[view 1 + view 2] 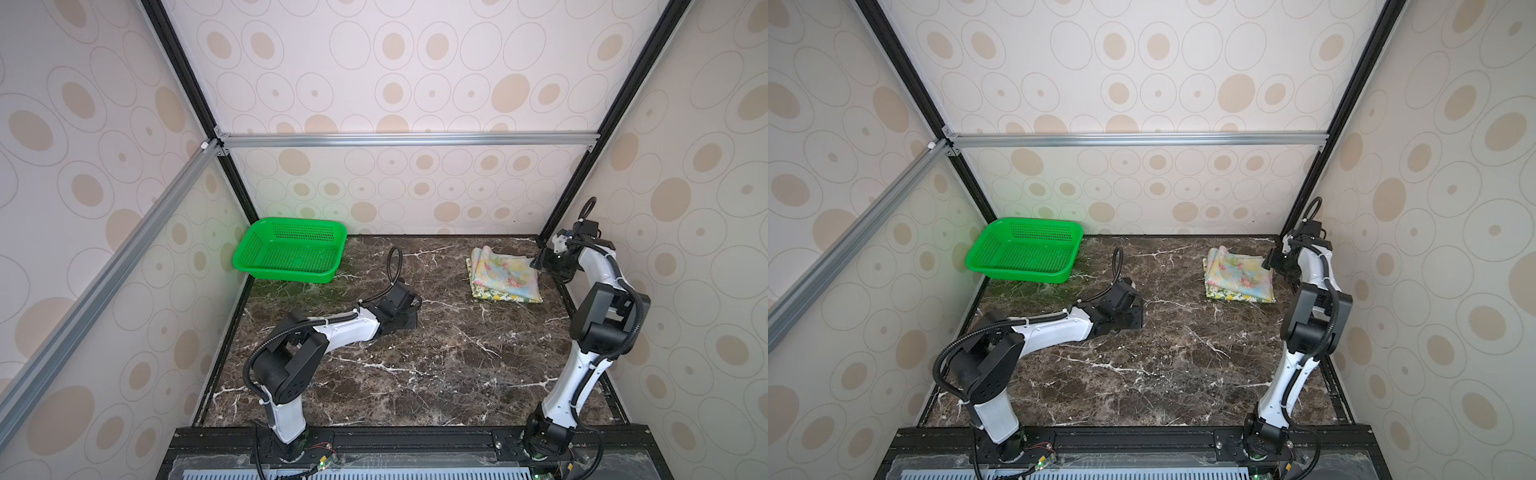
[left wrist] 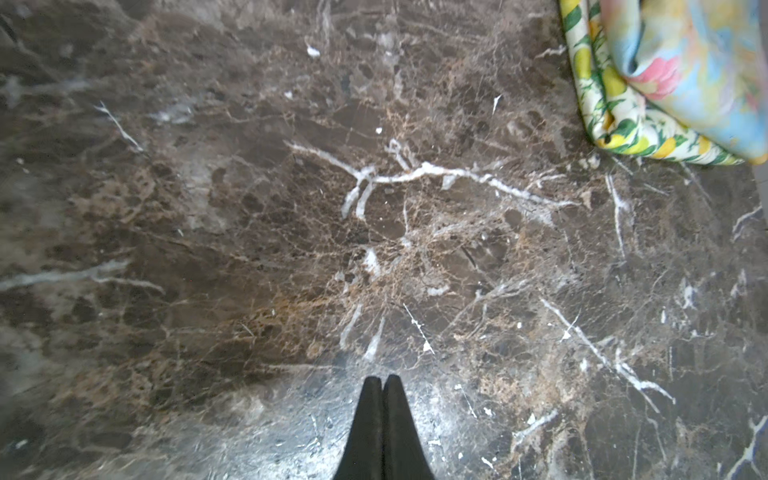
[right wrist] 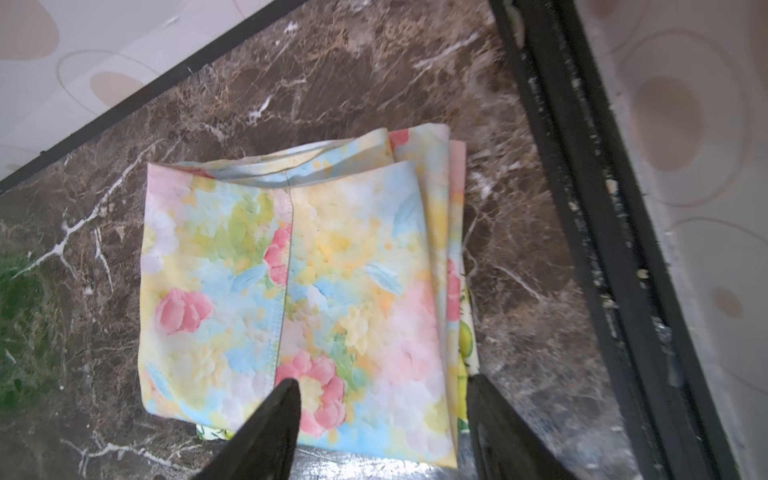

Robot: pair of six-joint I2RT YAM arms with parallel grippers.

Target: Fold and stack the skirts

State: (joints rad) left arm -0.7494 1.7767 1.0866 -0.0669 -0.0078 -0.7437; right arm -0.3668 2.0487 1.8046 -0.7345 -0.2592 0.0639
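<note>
Right claw [image 3: 382,380] spread over the folded pastel skirt [image 3: 332,249], arm [image 1: 582,374] bent upright; left claw [image 2: 382,384] pressed together.

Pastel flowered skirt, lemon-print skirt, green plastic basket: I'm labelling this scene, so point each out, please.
Pastel yellow-blue cloth skirt with pink flowers [image 3: 316,291]: right wrist view, middle of folded top face.
White lemon-print cloth skirt [image 2: 611,112]: left wrist view, edge showing beneath.
Green perforated plastic basket [image 1: 301,233]: a top view, back wall.

Pastel floral skirt [image 3: 316,291], lemon-print skirt [image 2: 602,108]
</note>
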